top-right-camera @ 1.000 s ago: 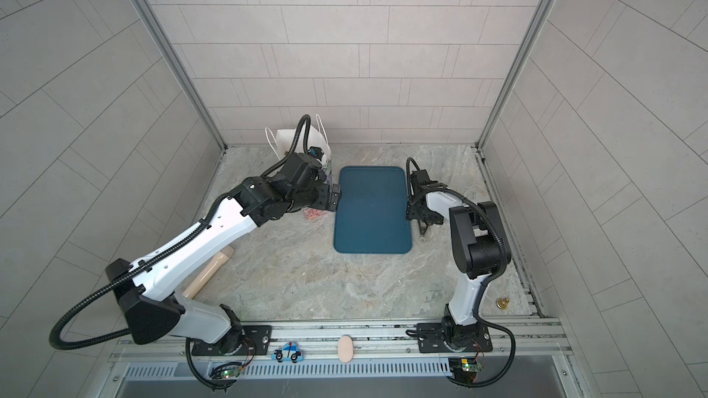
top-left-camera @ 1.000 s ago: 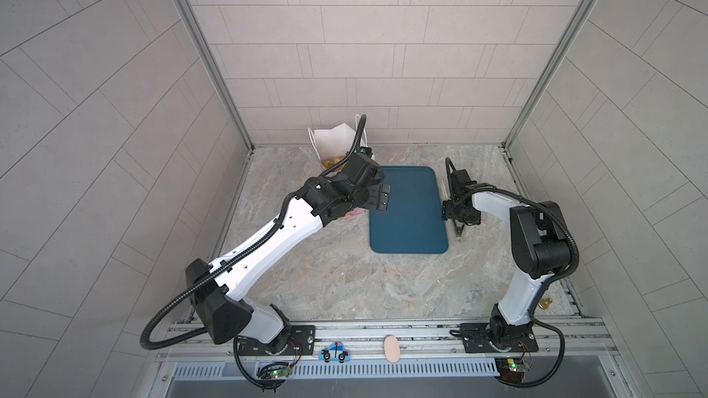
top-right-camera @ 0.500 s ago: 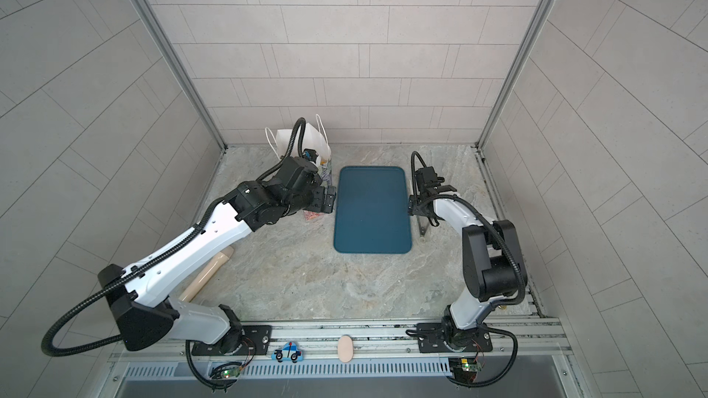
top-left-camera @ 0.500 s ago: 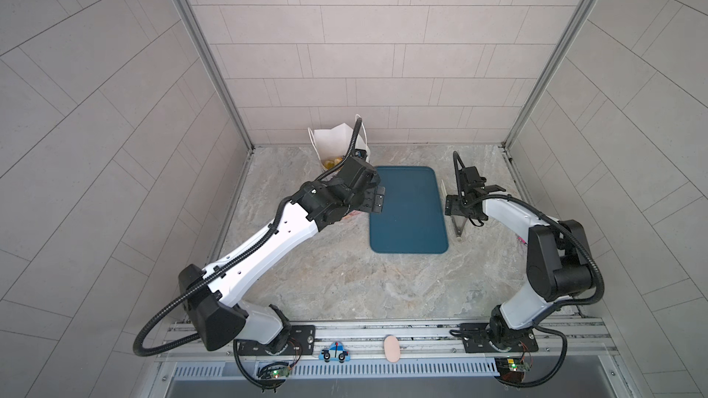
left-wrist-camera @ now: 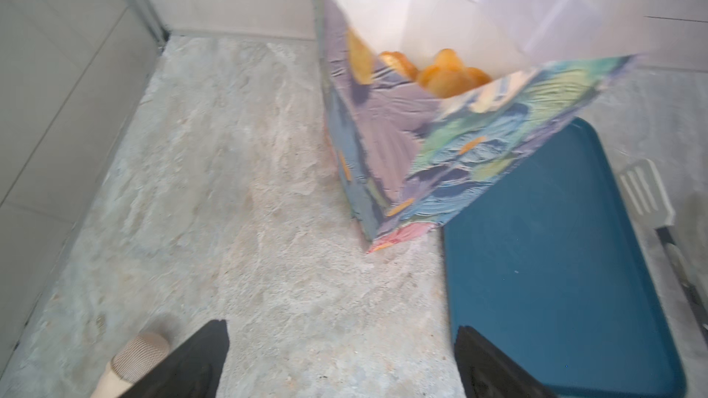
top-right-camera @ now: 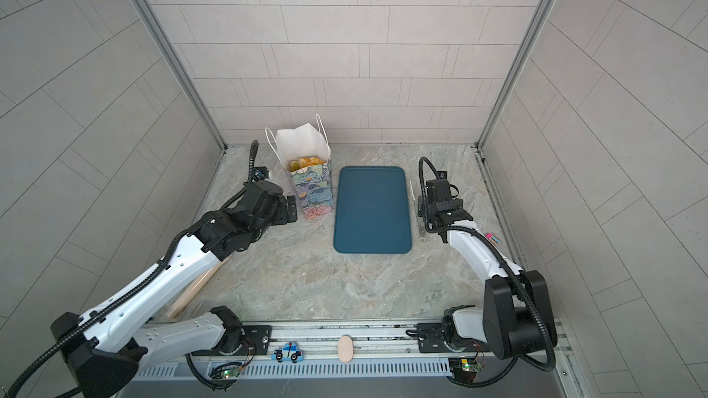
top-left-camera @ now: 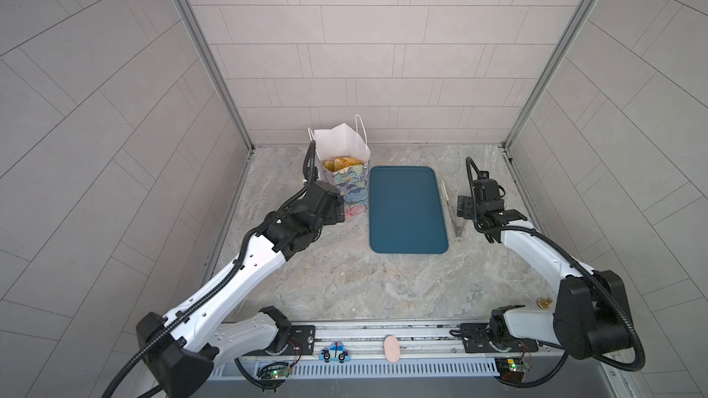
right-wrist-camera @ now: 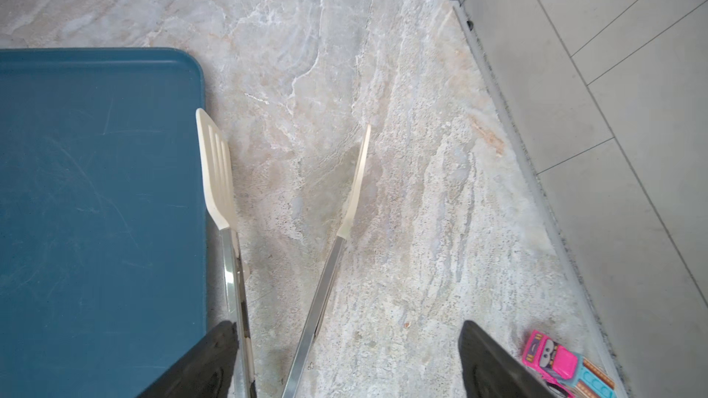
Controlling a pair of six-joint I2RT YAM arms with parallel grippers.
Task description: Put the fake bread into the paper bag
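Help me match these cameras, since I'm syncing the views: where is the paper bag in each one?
Top view: paper bag stands left of centre near the back wall, beside the blue tray.
Top view: paper bag in the same spot, left of the blue tray.
Left wrist: paper bag close up, fake bread visible inside, blue tray beside it.
Right wrist: not in it; the blue tray shows.
Shared landmark: the blue tray.

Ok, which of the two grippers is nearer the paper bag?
The left gripper, open right by the flowered paper bag; the right gripper is across the blue tray, above the tongs.
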